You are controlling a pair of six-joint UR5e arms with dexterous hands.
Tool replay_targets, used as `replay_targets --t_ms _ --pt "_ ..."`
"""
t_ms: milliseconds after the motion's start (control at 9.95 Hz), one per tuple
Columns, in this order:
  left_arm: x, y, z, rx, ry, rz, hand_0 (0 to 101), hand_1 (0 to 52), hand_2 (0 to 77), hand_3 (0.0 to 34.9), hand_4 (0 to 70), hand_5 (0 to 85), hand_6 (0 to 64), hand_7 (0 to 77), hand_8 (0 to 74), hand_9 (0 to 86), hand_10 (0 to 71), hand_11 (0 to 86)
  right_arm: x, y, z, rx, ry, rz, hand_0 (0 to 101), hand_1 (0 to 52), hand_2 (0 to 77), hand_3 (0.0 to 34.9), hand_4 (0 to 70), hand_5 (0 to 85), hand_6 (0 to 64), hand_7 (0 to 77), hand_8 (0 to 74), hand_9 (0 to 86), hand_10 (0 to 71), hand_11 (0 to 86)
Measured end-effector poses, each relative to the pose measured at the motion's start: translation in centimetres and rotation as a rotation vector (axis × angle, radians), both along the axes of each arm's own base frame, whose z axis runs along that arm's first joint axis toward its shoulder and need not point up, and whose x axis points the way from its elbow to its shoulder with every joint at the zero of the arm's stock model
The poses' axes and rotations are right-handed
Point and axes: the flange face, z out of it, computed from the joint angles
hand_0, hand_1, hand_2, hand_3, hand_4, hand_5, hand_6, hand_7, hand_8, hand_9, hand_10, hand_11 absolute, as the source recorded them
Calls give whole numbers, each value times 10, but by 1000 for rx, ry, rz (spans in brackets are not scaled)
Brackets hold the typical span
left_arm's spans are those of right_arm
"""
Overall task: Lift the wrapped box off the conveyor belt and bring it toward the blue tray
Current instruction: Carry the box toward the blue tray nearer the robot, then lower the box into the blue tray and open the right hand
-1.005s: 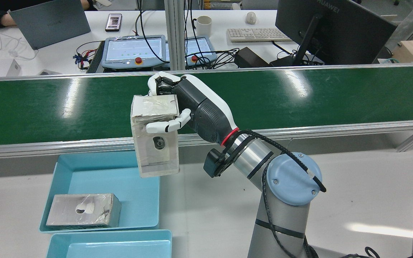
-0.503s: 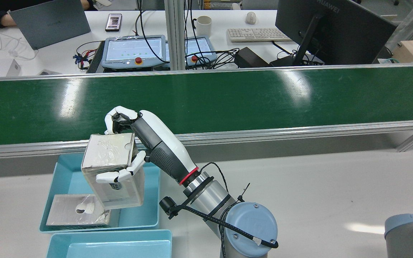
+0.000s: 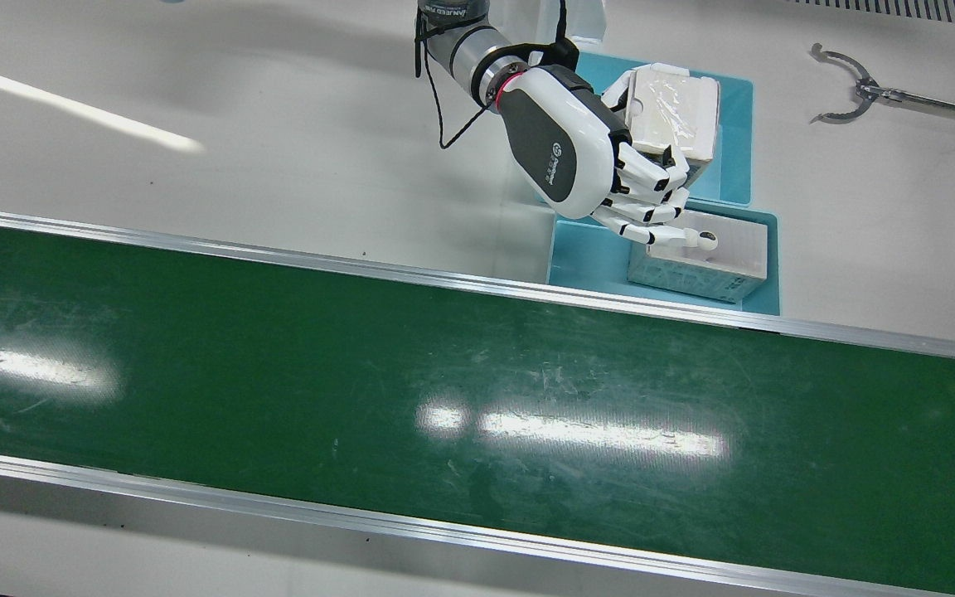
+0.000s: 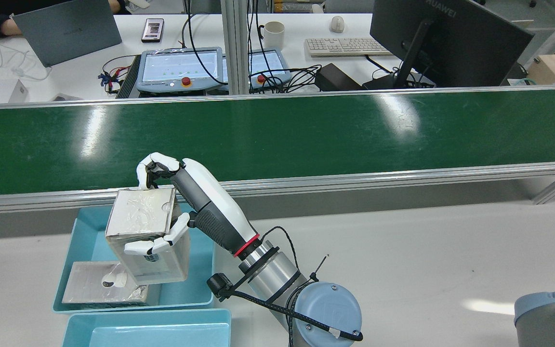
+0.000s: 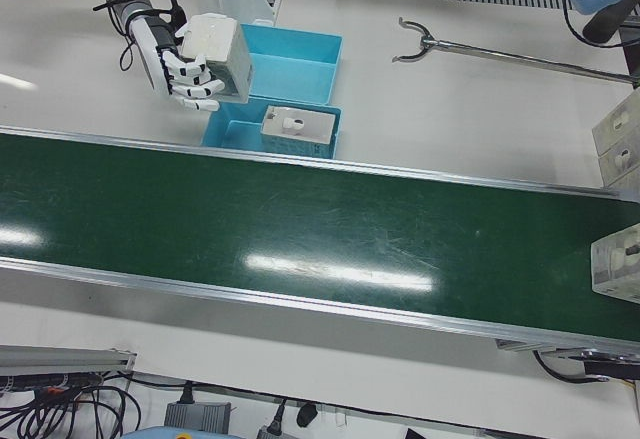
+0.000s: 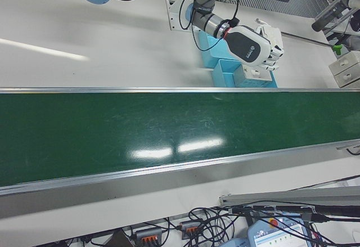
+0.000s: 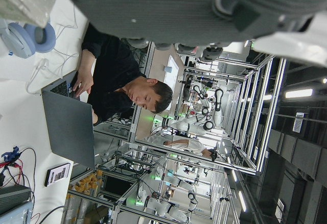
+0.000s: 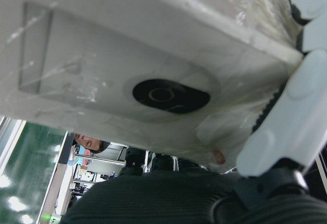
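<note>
right hand (image 4: pixel 200 207) grips the wrapped box (image 4: pixel 142 221) — above the blue tray (image 4: pixel 199 284).

Robotics laboratory: green conveyor belt (image 4: pixel 306 130), teach pendants (image 4: pixel 178 67), monitor (image 4: pixel 443 41), keyboard (image 4: pixel 342 46), aluminium framing (image 4: pixel 236 43).

Bright overhead light, glare streaks on green belt (image 3: pixel 477 398); right hand view close-up blurred.

"HUAWEI" was printed on the back of the black monitor (image 4: pixel 443 41); faint lettering showed on the grey laptop lid (image 4: pixel 68 30) and a small logo on the hand (image 3: pixel 556 162), both unreadable
</note>
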Motion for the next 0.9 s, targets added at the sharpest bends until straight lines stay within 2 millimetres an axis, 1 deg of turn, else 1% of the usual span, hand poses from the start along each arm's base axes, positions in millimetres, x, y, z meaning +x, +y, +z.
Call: replay_targets --t_ms 101,201,302,402,503,603,704,804,905 --pt "0 0 0 0 0 0 0 0 11 0 0 11 0 0 0 0 5 0 -2 1 2 -1 1 -1 467 16 327 0 169 698 349 698 267 415 158 245" --pt "0 0 0 0 0 0 0 0 11 0 0 11 0 0 0 0 5 0 -3 2 3 -2 2 -2 467 16 327 0 169 698 349 698 267 415 158 245" --pt "0 0 0 0 0 0 0 0 5 0 0 11 0 0 0 0 0 0 -3 3 4 -2 2 -3 467 27 305 0 158 709 349 524 136 251 93 164" --pt "0 0 0 0 0 0 0 0 5 0 0 11 0 0 0 0 5 0 -3 3 4 -2 1 -4 468 180 316 0 153 633 300 442 93 175 93 142" --pt "0 0 0 0 0 0 0 0 5 0 0 11 0 0 0 0 5 0 -2 3 4 -2 -1 -5 477 245 338 0 93 431 136 267 22 38 44 93" --pt "0 0 0 0 0 0 0 0 11 0 0 11 0 5 0 0 0 0 -2 3 4 -2 -3 -6 477 245 338 0 93 431 136 267 22 38 44 93" --pt "0 0 0 0 0 0 0 0 5 0 0 11 0 5 0 0 0 0 -2 3 4 -3 -4 -6 453 267 344 41 87 305 71 207 0 16 44 71" --pt "0 0 0 0 0 0 0 0 5 0 0 11 0 5 0 0 0 0 -2 3 4 -3 -3 -6 466 213 262 119 38 82 33 38 0 16 27 49" --pt "0 0 0 0 0 0 0 0 11 0 0 11 0 5 0 0 5 0 -2 3 5 -4 -2 -6 477 191 289 158 27 44 33 38 0 16 27 49"
